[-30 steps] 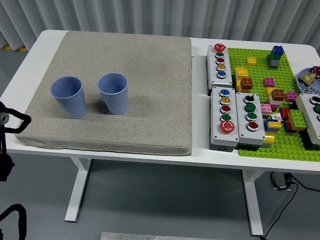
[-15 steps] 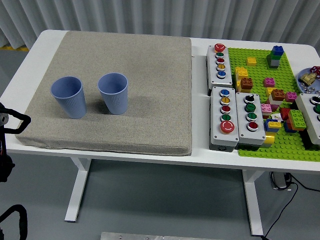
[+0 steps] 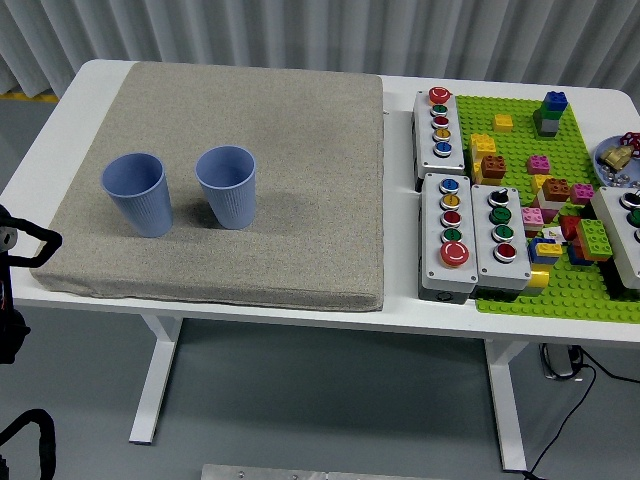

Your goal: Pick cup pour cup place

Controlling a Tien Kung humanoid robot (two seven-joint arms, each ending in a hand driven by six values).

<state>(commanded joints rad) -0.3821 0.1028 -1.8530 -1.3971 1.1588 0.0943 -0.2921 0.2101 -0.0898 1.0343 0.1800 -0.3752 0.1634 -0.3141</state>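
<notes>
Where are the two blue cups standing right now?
In the head view, both stand upright side by side on the left part of the grey mat: the left cup nearer the mat's left edge, the right cup just beside it, not touching.

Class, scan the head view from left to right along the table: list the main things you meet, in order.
Left blue cup → right blue cup → beige mat's bare right part → grey button boxes → green brick baseplate.

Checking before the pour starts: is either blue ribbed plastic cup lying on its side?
No, both blue ribbed plastic cups stand upright, apart, on the grey mat.
</notes>
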